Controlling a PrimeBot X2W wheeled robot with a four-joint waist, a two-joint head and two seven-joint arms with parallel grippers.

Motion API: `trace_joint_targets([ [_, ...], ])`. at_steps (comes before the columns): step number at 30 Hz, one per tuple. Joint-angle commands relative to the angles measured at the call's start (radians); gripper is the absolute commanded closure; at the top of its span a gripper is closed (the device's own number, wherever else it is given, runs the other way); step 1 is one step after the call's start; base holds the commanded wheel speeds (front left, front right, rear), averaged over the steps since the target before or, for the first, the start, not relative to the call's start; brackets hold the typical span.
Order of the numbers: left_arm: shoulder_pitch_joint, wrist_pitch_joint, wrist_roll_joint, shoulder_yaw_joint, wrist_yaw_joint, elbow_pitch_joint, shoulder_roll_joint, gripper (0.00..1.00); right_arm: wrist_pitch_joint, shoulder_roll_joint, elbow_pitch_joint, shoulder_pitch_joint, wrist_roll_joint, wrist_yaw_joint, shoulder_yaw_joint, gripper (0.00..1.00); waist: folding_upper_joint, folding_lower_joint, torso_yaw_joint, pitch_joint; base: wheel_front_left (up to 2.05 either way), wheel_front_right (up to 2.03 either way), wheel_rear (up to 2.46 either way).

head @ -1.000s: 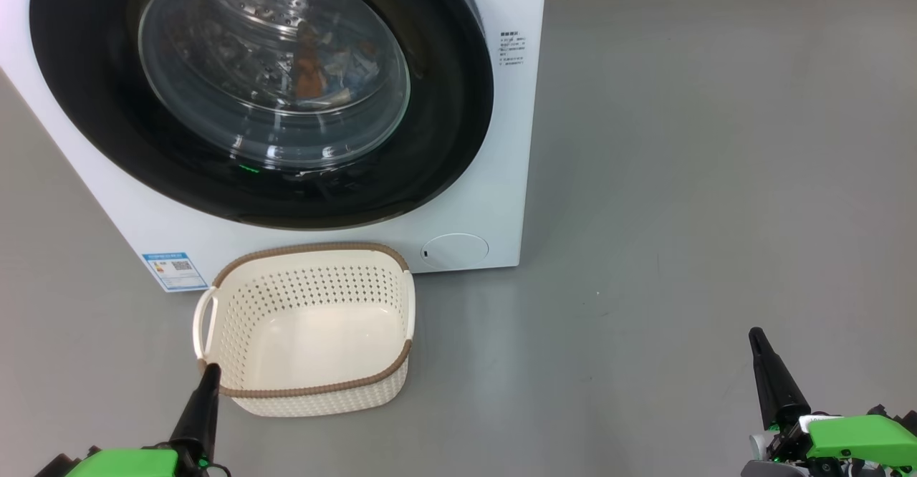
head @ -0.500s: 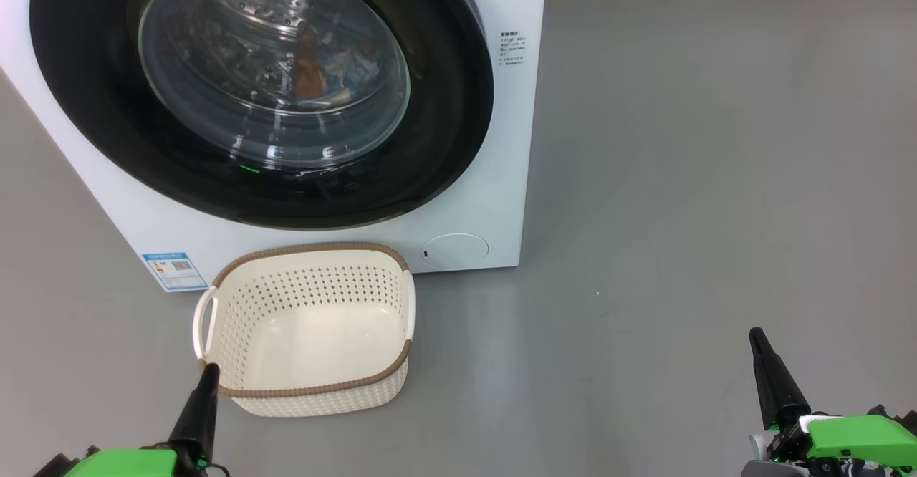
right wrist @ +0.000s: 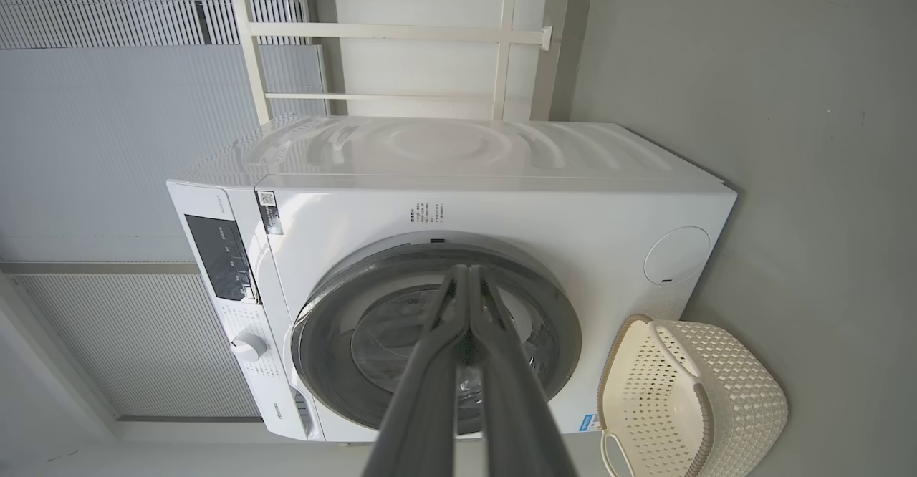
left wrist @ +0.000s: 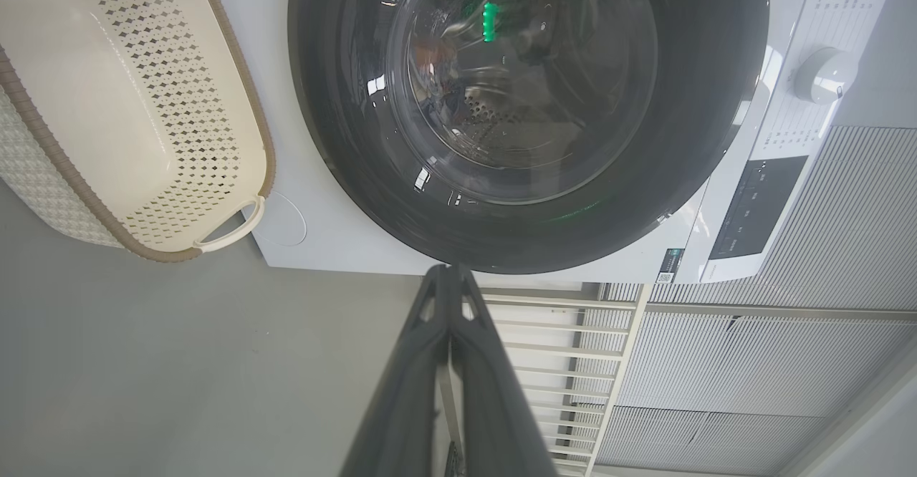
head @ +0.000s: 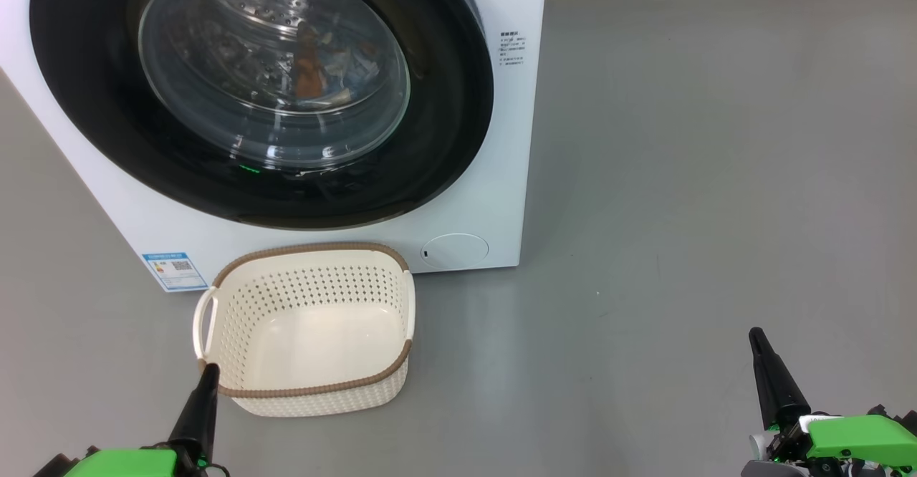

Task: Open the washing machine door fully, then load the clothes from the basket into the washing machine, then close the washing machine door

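The washing machine (head: 505, 176) is a white box with its door (head: 444, 140) shut flat against the front, a black ring around clear glass. Behind the glass, the clothes (head: 322, 69) show as brown and pale-blue patches inside the steel drum. The basket (head: 308, 249), cream with a brown rim, stands on the floor just below the door with nothing in it. My left gripper (head: 209, 369) is shut, its tip at the basket's near left rim in the head view. Far to the right, my right gripper (head: 756, 334) is shut over bare floor. Both hold nothing.
A small round white flap (head: 454, 251) and a blue label (head: 174, 269) sit low on the machine's front. Grey floor (head: 680, 212) spreads wide to the right. The left wrist view shows a control knob (left wrist: 824, 74) and a white railing (left wrist: 551, 334) beyond the machine.
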Motion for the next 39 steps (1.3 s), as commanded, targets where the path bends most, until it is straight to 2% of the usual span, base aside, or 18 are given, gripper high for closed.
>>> trace_joint_targets([
  [1,-0.041,0.006,-0.007,0.035,-0.010,-0.020,0.022,1.00,0.008,-0.004,-0.025,-0.041,0.004,0.002,0.022,1.00,-0.0001,0.0000,0.000,0.000,0.00,0.00,0.00],
  [39,-0.041,0.006,-0.007,0.035,-0.010,-0.020,0.022,1.00,0.008,-0.004,-0.025,-0.041,0.003,0.002,0.021,1.00,-0.0001,0.0000,0.000,0.000,0.00,0.00,0.00],
])
